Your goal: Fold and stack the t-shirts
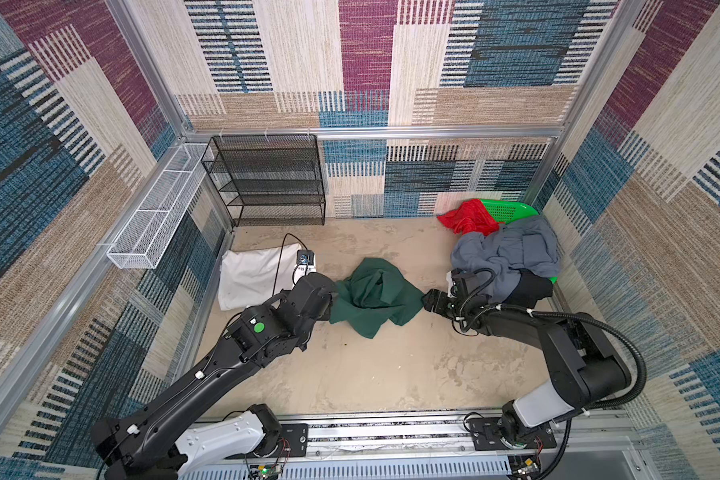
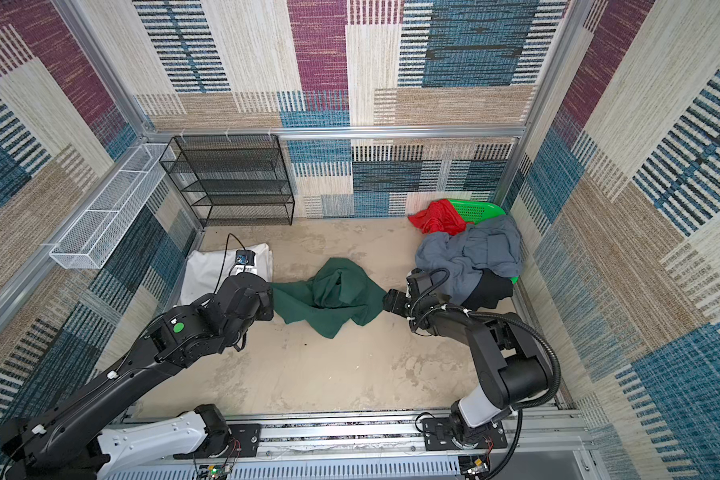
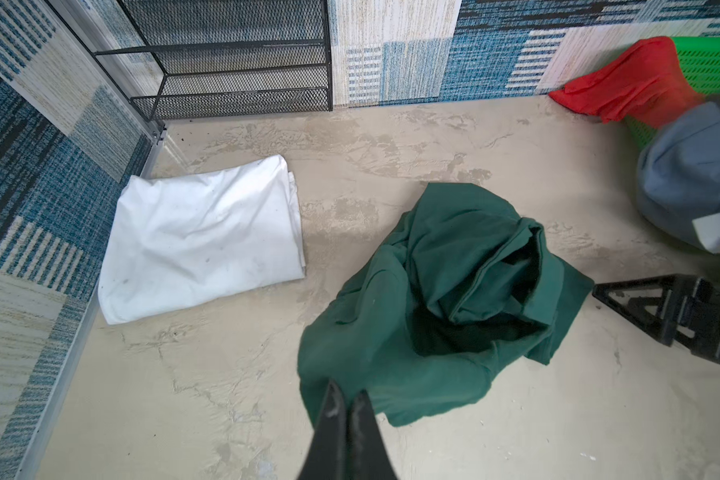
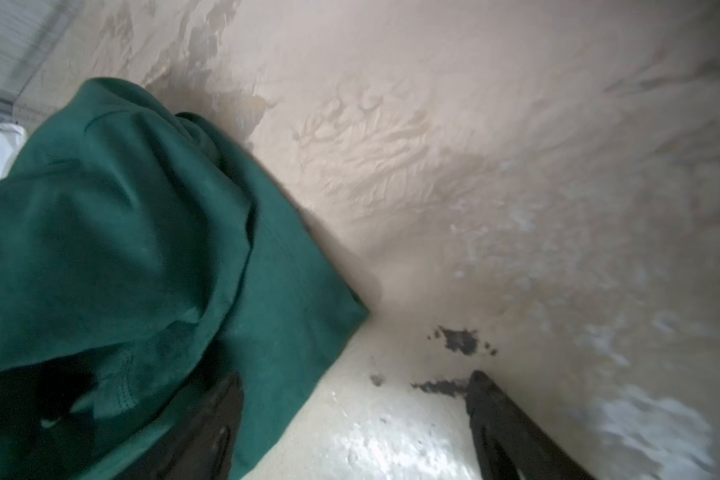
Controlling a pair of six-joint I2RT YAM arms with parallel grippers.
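**Patchwork-carpet cell, beige table: green shirt held at one end, second grip not yet made**

Carpet-patterned walls box in a mottled beige table (image 1: 391, 374). I'm working the dark green t-shirt (image 1: 371, 295), which lies crumpled mid-table between my two arms. My left gripper (image 3: 347, 395) is pinched tight on one edge of the cloth. My right gripper (image 4: 352, 376) sits at the opposite corner with its jaws apart. One finger is over the cloth and the other is over bare table, so it holds nothing.

I judge this to be the spreading step, before any fold. Next I need the right jaws to close on that corner. Then both arms can draw apart and lay the shirt flat. The risk, as I see it, is pinching a bunched fold instead of the hem.

I count five shirts:
- One white t-shirt (image 1: 254, 276) lies folded by the left wall, which I read as the start of the stack.
- One dark green shirt is in hand.
- Three wait in a heap at the far right: the grey-blue t-shirt (image 1: 508, 249), the black t-shirt (image 1: 531, 289) and the red t-shirt (image 1: 468, 216). They are piled over one bright green basket (image 1: 512, 208).
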